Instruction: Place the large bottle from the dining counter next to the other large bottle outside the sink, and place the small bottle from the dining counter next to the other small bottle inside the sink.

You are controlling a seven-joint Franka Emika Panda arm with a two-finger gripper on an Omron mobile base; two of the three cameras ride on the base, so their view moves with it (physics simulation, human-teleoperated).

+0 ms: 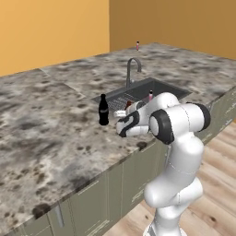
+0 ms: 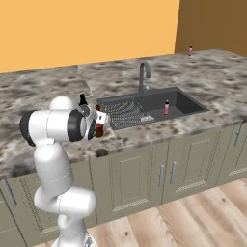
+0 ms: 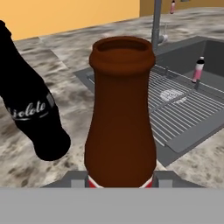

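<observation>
- The jaws [image 3: 120, 181] are narrowed on the brown bottle [image 3: 121, 113], one finger on each side of its lower body just above the red label; the grip is plain in the hand view.
- In the right base view the brown bottle [image 2: 99, 126] sits between the fingers with its base at or just above the bench [image 2: 58, 89]; whether it touches the stone cannot be told.
- The near-black bottle [image 3: 28, 100] is just beside the jaws, on the side away from the sink [image 3: 183, 109], apart from the brown bottle and not touching it; it looks tilted in the hand view.
- From the left base view the near-black bottle [image 1: 103, 110] stands upright on the bench [image 1: 41, 124], just beyond the hand and beside the sink's [image 1: 177, 90] ribbed drainboard [image 1: 117, 99].
- The drainboard [image 3: 179, 109] lies just past the jaws on the other side of the held bottle.
- A small pink bottle [image 3: 198, 70] stands in the basin, farther from the jaws than the drainboard; it also shows in the right base view [image 2: 167, 107].
- The grey faucet [image 2: 144, 75] rises behind the sink, beyond the jaws.
- Another small pink bottle [image 2: 190, 50] stands well apart from the jaws, on the far corner of the bench near the wall [image 2: 87, 29].
</observation>
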